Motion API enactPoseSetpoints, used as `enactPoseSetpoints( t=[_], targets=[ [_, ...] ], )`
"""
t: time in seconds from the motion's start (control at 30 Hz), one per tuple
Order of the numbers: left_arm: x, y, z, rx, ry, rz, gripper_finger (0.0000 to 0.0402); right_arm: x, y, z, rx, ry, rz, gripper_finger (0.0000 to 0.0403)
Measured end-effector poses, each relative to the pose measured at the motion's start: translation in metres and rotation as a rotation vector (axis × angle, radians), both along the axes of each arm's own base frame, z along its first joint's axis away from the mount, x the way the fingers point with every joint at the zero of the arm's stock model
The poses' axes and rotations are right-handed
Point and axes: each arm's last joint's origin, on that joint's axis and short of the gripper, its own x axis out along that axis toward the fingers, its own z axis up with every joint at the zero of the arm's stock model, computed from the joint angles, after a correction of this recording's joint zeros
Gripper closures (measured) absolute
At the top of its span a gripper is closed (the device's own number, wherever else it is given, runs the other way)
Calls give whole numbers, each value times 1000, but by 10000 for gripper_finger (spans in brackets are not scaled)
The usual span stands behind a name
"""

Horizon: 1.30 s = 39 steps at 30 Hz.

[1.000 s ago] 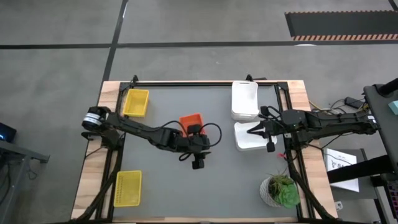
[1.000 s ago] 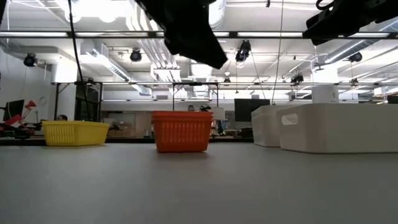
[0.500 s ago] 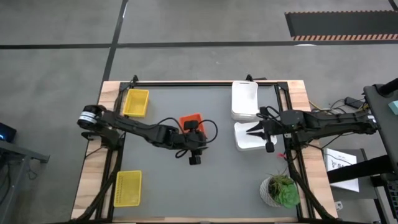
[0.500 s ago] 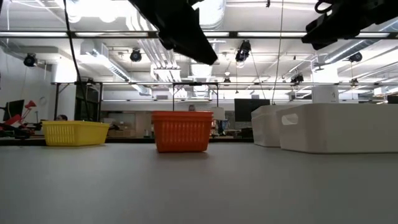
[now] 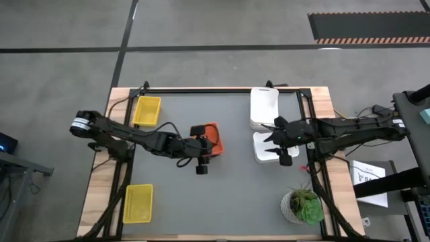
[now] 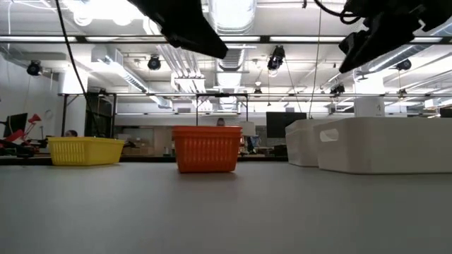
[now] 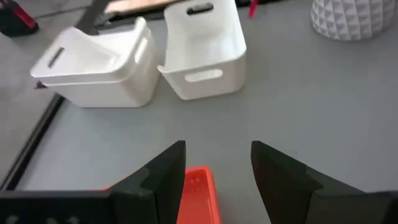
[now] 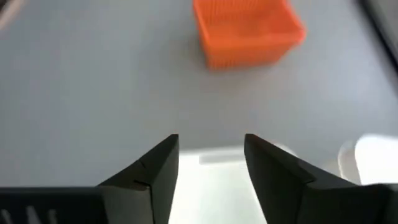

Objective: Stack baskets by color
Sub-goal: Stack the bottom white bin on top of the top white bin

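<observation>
Over the near white round-cornered plastic basket, the right tool gapes empty, so the next fetch falls to it, not to the open left tool beside the orange mesh basket.

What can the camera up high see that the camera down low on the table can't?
Only the high view shows the potted plant, a second yellow basket at the near left corner, and both whole arms, with the left gripper by the orange basket and the right gripper above a white basket. Only the low view shows the room's ceiling lights. Both show the orange basket, a yellow basket and two white baskets.
</observation>
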Motion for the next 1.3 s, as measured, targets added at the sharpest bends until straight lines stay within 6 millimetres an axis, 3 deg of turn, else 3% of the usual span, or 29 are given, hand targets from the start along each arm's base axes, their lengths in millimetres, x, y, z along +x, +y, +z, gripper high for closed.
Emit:
enactPoseSetpoints(
  t=[0.17, 0.43, 0.67, 0.83, 1.07, 1.23, 1.3],
  targets=[
    [-13, 4, 2, 27, -85, 17, 235, 6, 6, 6, 26, 258, -22, 216],
    [-23, 7, 16, 178, -233, 7, 235, 16, 23, -6, 10, 681, -58, 216],
    [-28, 10, 34, 360, -260, 4, 235, 25, 29, -25, 3, 800, -53, 217],
    [-41, 16, 48, 488, -254, 97, 235, 31, 30, -40, -14, 861, -51, 230],
    [-68, 25, 69, 534, -289, 288, 235, 49, 33, -56, -10, 834, -47, 287],
    [-87, 28, 55, 479, -306, 305, 235, 59, 35, -65, 3, 842, -81, 374],
    [-95, 30, 50, 477, -320, 314, 235, 64, 37, -66, 19, 848, -115, 387]
  ],
)
